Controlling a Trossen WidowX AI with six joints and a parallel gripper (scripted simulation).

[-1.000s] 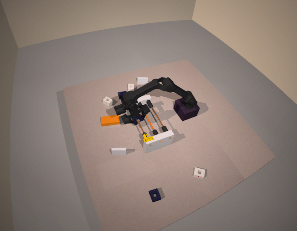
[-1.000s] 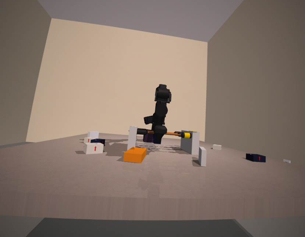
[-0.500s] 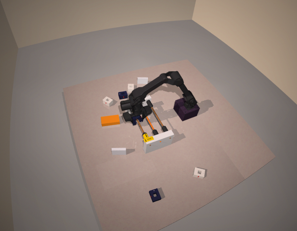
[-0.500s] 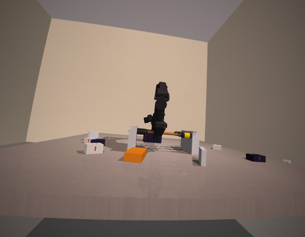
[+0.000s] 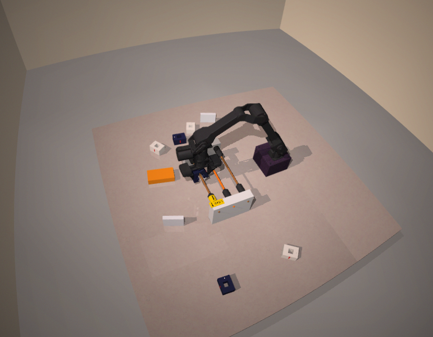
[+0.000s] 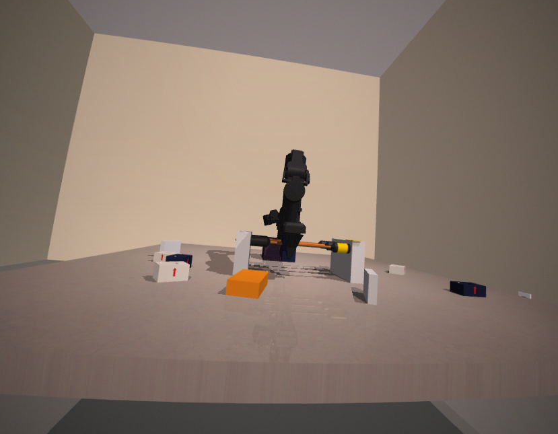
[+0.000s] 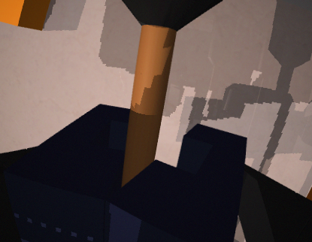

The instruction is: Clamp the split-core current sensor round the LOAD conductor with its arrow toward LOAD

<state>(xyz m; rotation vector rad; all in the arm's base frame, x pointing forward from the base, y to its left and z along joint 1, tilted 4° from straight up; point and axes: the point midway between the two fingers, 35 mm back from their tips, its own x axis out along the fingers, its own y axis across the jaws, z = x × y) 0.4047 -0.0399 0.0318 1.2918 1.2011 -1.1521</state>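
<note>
My gripper (image 5: 200, 173) (image 6: 289, 249) (image 7: 162, 160) is shut on the navy split-core sensor (image 5: 195, 177) (image 6: 289, 256) (image 7: 69, 152), with a black finger on each side of it in the wrist view. The brown LOAD conductor (image 5: 205, 184) (image 7: 149, 74) runs into the opening between the sensor's two halves, closer to the left half. A gap shows between their far ends, so the sensor looks partly open. The yellow LOAD marker (image 5: 218, 202) (image 6: 343, 247) is at the near end of this conductor in the top view. The sensor's arrow is hidden.
An orange conductor (image 5: 219, 178) and another brown conductor (image 5: 230, 172) run alongside, into the white end wall (image 5: 233, 210). An orange block (image 5: 161, 175) (image 6: 247, 283) and a white upright block (image 5: 173, 220) (image 6: 370, 286) stand nearby. Several white and navy sensors lie farther off.
</note>
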